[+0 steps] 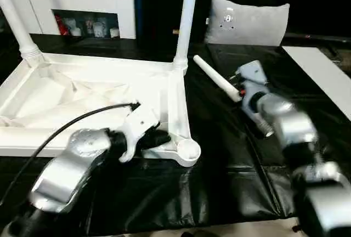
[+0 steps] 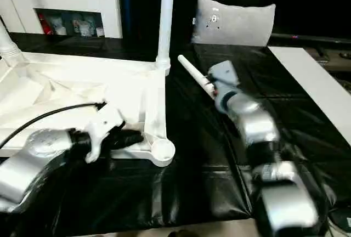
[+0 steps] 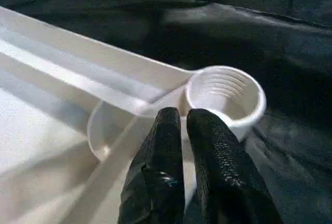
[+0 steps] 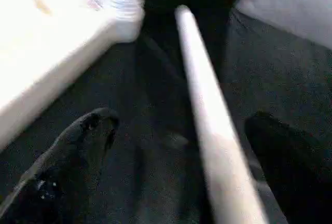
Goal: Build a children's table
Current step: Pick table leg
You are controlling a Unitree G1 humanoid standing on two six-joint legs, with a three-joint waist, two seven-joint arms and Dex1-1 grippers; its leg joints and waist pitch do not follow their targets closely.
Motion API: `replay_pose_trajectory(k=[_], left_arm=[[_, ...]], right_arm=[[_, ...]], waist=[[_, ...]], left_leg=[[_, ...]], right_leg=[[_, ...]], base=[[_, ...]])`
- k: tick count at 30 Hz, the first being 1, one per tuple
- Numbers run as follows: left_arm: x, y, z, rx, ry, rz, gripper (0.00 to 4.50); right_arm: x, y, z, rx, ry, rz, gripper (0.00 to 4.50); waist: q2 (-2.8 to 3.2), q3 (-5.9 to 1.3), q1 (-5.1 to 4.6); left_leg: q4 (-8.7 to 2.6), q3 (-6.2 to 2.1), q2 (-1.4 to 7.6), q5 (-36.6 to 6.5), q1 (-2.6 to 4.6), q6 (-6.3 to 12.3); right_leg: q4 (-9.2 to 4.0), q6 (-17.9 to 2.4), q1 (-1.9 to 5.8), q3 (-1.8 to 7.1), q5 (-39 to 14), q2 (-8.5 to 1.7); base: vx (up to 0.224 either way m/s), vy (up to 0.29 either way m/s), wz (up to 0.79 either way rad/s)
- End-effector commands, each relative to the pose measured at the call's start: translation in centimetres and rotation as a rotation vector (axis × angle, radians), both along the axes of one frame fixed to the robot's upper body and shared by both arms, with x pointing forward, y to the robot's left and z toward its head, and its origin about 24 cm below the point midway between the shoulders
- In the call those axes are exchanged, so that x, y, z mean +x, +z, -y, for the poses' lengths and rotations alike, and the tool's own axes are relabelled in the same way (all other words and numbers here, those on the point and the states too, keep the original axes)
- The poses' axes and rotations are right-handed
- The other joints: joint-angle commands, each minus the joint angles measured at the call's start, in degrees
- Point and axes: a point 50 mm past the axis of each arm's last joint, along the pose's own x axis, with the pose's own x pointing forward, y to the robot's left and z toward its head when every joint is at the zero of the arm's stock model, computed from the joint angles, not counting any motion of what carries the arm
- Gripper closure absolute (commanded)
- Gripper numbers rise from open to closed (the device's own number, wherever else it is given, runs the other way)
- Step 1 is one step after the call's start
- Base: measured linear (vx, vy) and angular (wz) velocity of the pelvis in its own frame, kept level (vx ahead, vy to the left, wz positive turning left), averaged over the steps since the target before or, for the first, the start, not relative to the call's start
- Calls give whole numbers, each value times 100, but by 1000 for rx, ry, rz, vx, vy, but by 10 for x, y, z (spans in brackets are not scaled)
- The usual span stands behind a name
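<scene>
The white plastic table top (image 1: 98, 100) lies upside down on black sheeting (image 1: 219, 160), ribbed underside up, two tapered legs (image 1: 186, 17) upright in far sockets. My left gripper (image 3: 184, 117), fingers nearly together, sits at the empty threaded corner socket (image 3: 225, 97). My right gripper (image 4: 181, 130), jaws wide, straddles a loose leg (image 4: 207, 125).
</scene>
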Motion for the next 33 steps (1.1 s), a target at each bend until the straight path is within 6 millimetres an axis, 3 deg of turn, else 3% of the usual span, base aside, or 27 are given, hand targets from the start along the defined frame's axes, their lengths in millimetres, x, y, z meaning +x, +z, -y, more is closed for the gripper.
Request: replay_pose_trajectory(k=[1,9,15,27,33], left_arm=[[-5,5,1,-10,-18,6,365],[-9,5,1,14,-17,3,287],[-13,4,1,27,-41,-17,287],[-12,4,2,36,-51,-23,287],[-12,4,1,40,-53,-21,287]], right_arm=[[3,0,20,-7,-76,-27,0],[-4,-15,55,-37,-180,-161,0],[-15,-32,64,35,-144,-315,0],[-34,-56,45,81,127,-512,0],[-36,-62,25,105,248,-517,0]], waist=[[63,-331,-12],[39,-331,0],[50,-323,-15],[78,-321,5],[51,-303,-14]], left_leg=[[-364,-1,127,-1519,36,-89],[-347,3,109,-1447,2,-41],[-337,-2,112,-1532,-10,21],[-346,-20,153,-1550,-9,59],[-350,-42,156,-1728,6,8]], right_leg=[[-418,-940,265,251,-1996,-323],[-432,-806,279,230,-2184,-320],[-446,-887,275,214,-2281,-327],[-442,-1060,282,216,-2245,-343],[-494,-905,267,203,-2752,-371]], base=[[0,0,0],[0,0,0],[0,0,0],[0,0,0],[0,0,0]])
